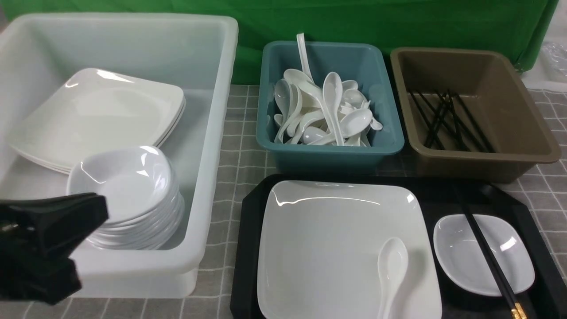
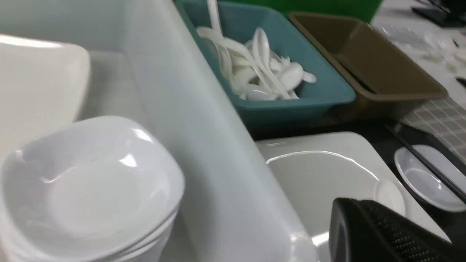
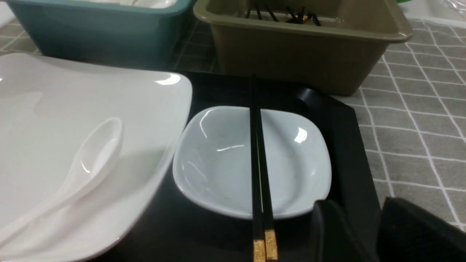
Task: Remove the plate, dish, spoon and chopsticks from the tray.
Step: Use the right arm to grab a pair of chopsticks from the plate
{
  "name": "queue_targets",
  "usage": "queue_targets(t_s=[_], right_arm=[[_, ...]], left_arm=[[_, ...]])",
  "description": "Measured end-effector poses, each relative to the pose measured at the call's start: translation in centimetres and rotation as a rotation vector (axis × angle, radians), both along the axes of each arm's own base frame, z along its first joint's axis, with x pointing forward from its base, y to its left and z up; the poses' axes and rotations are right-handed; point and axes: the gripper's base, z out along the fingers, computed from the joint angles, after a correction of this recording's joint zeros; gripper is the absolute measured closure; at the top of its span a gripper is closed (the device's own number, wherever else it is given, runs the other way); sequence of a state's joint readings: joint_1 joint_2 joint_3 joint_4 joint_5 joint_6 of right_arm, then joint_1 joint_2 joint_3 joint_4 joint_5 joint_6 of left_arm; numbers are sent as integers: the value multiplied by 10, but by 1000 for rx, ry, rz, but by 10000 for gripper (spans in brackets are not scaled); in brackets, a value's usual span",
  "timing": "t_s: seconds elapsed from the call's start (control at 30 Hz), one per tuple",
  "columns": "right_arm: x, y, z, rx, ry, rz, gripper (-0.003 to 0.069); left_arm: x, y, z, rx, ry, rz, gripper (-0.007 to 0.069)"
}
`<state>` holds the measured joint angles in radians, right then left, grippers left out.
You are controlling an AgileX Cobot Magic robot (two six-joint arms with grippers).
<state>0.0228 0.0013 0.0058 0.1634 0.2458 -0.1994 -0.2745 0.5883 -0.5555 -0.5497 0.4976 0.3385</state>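
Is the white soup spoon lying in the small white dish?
No, the glossy white spoon rests on the large square white plate.

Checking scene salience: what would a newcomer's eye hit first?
Probably the big white plate, glossy on the black tray, with a spoon lying on it. Next, the heap of white spoons in the teal tub, behind the tray.

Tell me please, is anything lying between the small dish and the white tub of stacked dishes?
Yes: chopsticks lie across the small dish, and the square plate and the tub's raised wall stand between.
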Motion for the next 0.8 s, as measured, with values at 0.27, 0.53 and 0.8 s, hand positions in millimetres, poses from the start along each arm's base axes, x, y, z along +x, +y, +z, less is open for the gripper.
queue_targets(t_s=[0.27,0.53,0.8], right_arm=[[0,1,2,71,-12,-12,421],[3,2,17,748,-113,-132,421],[7,13,55,557,82,-17,454]], left_arm=[[23,-20,-4,16,28,-70,615],[20,-22,-7,46,53,-110,615],[16,-23,-11,122,62,-178,615]])
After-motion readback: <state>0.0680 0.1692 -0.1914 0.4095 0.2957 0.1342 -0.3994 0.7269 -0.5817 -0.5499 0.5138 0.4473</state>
